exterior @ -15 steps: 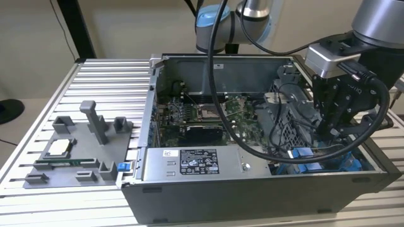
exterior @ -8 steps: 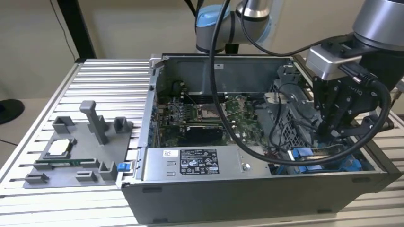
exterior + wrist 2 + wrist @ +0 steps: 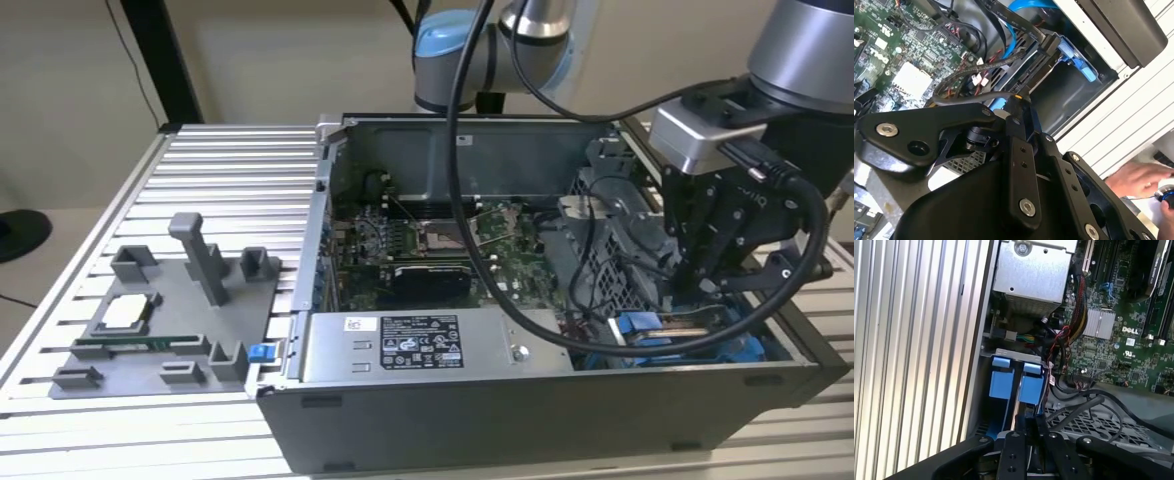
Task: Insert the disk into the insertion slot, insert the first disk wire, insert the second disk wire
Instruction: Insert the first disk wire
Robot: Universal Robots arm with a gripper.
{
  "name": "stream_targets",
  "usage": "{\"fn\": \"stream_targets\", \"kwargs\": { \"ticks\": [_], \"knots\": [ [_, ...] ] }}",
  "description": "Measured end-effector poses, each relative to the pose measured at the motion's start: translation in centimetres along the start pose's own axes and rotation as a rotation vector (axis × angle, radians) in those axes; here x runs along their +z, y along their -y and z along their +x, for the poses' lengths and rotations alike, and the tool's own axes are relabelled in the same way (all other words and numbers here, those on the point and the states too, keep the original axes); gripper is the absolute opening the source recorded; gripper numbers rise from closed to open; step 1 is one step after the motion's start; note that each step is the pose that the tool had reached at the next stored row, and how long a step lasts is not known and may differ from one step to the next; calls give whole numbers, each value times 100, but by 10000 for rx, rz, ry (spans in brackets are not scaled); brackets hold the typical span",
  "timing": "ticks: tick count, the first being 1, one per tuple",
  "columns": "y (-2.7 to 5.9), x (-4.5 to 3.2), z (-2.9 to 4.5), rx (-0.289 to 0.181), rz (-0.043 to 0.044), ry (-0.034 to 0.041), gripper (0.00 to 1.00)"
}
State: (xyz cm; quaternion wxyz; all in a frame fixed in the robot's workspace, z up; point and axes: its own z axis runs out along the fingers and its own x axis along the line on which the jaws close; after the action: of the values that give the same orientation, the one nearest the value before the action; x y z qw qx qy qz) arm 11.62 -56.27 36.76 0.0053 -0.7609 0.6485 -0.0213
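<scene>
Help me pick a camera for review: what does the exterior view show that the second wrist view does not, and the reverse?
The exterior view adds the grey fixture block beside the case, and the power-supply box along the case's near wall. The second wrist view adds a person's hand outside the case. Both give the gripper down inside the case by the insertion slot with its blue rails, and the green motherboard.

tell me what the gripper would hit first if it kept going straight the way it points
Probably the blue tabs of the insertion slot, directly ahead of the gripper in the first wrist view; depth is unclear.
</scene>
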Motion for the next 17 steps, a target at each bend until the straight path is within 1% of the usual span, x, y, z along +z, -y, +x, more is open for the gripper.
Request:
{"fn": "stream_targets", "kwargs": {
  "ticks": [6, 13, 17],
  "knots": [
    [10, 21, 8, -2, -75, 12, 0],
    [20, 53, 14, -5, -206, 33, 0],
    [25, 68, 15, -7, -298, 47, 0]
  ]
}}
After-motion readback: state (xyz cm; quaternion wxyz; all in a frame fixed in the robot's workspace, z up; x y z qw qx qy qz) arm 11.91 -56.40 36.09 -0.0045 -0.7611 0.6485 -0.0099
